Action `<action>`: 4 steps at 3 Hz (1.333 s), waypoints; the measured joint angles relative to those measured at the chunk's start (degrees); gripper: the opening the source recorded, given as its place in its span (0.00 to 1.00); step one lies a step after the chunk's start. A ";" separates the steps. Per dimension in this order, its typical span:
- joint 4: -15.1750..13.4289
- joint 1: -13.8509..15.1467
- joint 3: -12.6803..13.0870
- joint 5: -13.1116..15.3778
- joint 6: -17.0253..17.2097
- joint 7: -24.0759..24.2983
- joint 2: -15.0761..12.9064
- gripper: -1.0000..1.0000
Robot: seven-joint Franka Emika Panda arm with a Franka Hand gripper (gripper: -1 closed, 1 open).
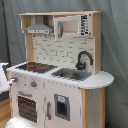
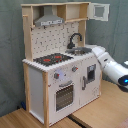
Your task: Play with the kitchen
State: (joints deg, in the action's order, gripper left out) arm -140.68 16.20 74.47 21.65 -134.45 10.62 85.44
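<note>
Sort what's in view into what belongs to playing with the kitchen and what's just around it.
Belongs to the job:
- kitchen, with hob, tap, sink, oven door, knobs
- robot arm, at the second exterior view's right

Just around:
- grey curtain backdrop
- wooden floor
</note>
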 joint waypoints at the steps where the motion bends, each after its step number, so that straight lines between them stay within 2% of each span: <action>1: 0.07 -2.60 -3.00 1.97 5.01 -0.52 0.00 1.00; 3: 1.10 -6.71 -9.08 7.06 15.29 -0.42 0.02 1.00; 4: 2.95 -7.38 -12.34 10.16 19.63 -0.45 0.00 1.00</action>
State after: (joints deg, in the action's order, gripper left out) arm -137.73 8.82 62.13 31.81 -114.82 10.17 85.44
